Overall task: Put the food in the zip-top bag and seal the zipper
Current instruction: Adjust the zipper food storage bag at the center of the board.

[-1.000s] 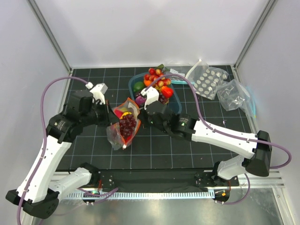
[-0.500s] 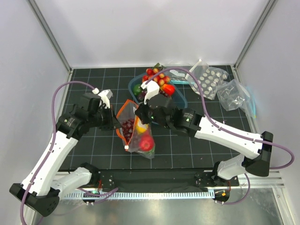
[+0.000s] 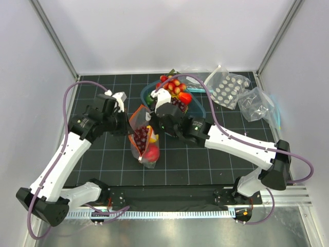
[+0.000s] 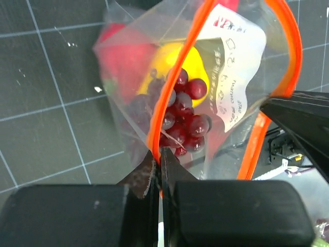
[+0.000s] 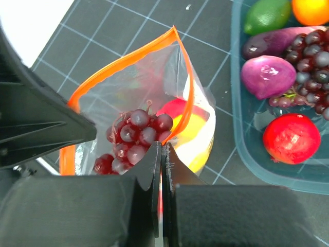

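The zip-top bag (image 3: 145,138) hangs open between both grippers above the mat. Its orange-red zipper (image 4: 175,82) forms an open loop. Inside lie dark purple grapes (image 4: 182,110), a yellow fruit (image 4: 177,62) and a red fruit (image 4: 123,56); they also show in the right wrist view, grapes (image 5: 134,135) on top. My left gripper (image 4: 160,154) is shut on the bag's left rim (image 3: 129,127). My right gripper (image 5: 162,152) is shut on the right rim (image 3: 152,123). More food (image 3: 175,92) fills the blue tray (image 3: 198,108) behind.
A clear pouch with white discs (image 3: 226,88) and another clear pouch with a teal strip (image 3: 259,105) lie at the back right. In the right wrist view the tray (image 5: 241,139) holds a red fruit (image 5: 290,139), a purple one (image 5: 267,76) and grapes.
Both grippers have turned the bag from lying tilted to hanging upright. The fruit has slid down to the bag's bottom. The left arm has moved down.
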{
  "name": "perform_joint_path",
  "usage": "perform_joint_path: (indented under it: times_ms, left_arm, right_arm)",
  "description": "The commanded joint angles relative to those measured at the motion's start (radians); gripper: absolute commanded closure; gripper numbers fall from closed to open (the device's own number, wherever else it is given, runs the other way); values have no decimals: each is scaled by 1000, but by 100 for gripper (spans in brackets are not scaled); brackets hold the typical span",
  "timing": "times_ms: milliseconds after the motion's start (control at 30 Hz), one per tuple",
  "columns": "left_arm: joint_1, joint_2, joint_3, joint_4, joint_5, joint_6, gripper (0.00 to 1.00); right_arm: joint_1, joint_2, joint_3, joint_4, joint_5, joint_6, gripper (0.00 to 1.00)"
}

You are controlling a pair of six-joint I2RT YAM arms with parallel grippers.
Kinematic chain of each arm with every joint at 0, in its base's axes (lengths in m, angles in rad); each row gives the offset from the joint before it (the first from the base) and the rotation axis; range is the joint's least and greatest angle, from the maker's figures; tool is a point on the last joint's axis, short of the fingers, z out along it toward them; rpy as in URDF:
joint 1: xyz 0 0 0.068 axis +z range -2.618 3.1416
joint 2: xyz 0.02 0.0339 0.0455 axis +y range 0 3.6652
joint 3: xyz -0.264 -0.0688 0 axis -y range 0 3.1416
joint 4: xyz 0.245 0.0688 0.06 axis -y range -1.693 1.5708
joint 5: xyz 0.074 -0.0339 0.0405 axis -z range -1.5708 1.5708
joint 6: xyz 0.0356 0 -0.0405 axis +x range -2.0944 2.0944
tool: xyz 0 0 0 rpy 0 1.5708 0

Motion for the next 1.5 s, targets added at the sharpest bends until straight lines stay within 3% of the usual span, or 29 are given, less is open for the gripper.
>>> perform_joint_path:
  times_ms: [0,100,133,200,233,333,433,700,867,1067,1200,1233,1300,1467]
  left_arm:
    - [5,22,82,46,-7,24,96]
    - [5,50,109,37,5,27,78]
    - [5,53,122,34,19,30,65]
    - [5,50,125,27,39,47,57]
    - [4,41,113,31,54,53,43]
    - [5,-25,50,73,76,80,22]
    - [5,-102,-11,109,94,99,11]
    - [5,-237,-102,144,87,81,4]
    - [5,-171,-124,129,-7,41,6]
    - [5,-78,-114,175,-30,7,21]
    - [4,-19,-85,178,-65,17,55]
    - [5,-11,-81,176,-68,24,80]
    - [4,8,-58,185,-79,39,100]
    - [5,77,20,215,-12,96,100]
  right_arm:
    - [-22,8,2,85,5,23,99]
    - [-29,8,-6,97,2,28,99]
    - [-31,8,-9,100,14,38,99]
    - [-34,0,-20,99,31,46,99]
    - [-31,-6,-26,102,43,57,99]
    - [-35,-23,-57,119,66,71,99]
    - [-42,-26,-75,122,83,91,99]
    - [-71,-39,-118,136,101,123,99]
    - [-72,-64,-136,151,89,117,99]
    - [-72,-64,-140,157,29,89,99]
    - [-71,-69,-144,166,-35,62,99]
    - [-69,-73,-149,186,-59,48,99]
    - [-48,-81,-153,211,-125,16,99]
    - [20,-89,-133,208,-75,-26,99]
